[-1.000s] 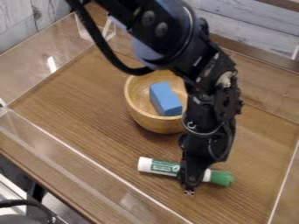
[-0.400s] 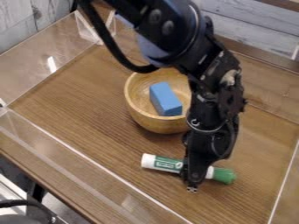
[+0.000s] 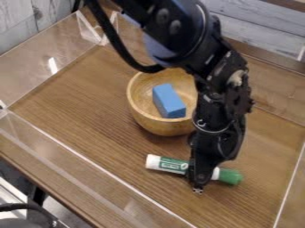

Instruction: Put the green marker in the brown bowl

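The brown bowl [image 3: 163,109] sits near the middle of the wooden table [image 3: 84,116], and everything else is placed from it. Inside the bowl lies a blue block [image 3: 168,99], taking up much of the hollow. A clear plastic wall [image 3: 42,147] runs along the table's near-left edge, well away from the bowl.

The green marker [image 3: 191,169] lies flat on the table in front of the bowl, nearer the camera and a little to the right, apart from the bowl's rim. Its white barrel points left and its green cap [image 3: 226,177] points right.

The black arm comes in from above and behind the bowl, passing over its right rim and hiding part of it. The wrist hangs straight down in front of the bowl. The gripper [image 3: 199,183] points down onto the marker, next to the cap, with the jaws clenched on the green marker and the tips down at the tabletop.
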Motion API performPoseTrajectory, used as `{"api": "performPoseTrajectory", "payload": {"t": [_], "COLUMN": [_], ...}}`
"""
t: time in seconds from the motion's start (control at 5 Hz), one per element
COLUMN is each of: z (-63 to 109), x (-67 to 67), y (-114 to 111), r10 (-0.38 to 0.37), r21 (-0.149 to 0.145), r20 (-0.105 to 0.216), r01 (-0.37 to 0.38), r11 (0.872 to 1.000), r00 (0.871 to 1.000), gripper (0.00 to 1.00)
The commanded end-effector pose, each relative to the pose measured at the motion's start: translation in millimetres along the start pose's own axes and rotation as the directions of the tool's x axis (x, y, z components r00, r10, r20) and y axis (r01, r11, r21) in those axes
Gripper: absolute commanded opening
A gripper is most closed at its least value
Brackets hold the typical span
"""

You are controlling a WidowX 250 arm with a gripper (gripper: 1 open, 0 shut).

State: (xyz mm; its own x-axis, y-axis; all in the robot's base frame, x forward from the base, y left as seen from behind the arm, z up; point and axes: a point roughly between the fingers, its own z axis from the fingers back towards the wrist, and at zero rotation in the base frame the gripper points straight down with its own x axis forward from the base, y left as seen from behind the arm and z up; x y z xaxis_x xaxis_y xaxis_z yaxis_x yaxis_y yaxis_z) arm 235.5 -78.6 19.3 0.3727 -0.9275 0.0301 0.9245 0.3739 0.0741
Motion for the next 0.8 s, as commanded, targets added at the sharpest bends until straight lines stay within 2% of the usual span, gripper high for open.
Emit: {"api": "performPoseTrajectory", "payload": {"t": [0.0,0.6], "z": [0.0,-0.1], "x": [2.0,5.9], "y": [4.8,9.2], "r10": [0.002,0.006], "r21": [0.016,0.028], "r20": [0.005,0.006], "r01": [-0.002,-0.006], "r11": [1.0,1.0], "r00": [1.0,1.0], "gripper": [0.0,0.0]}}
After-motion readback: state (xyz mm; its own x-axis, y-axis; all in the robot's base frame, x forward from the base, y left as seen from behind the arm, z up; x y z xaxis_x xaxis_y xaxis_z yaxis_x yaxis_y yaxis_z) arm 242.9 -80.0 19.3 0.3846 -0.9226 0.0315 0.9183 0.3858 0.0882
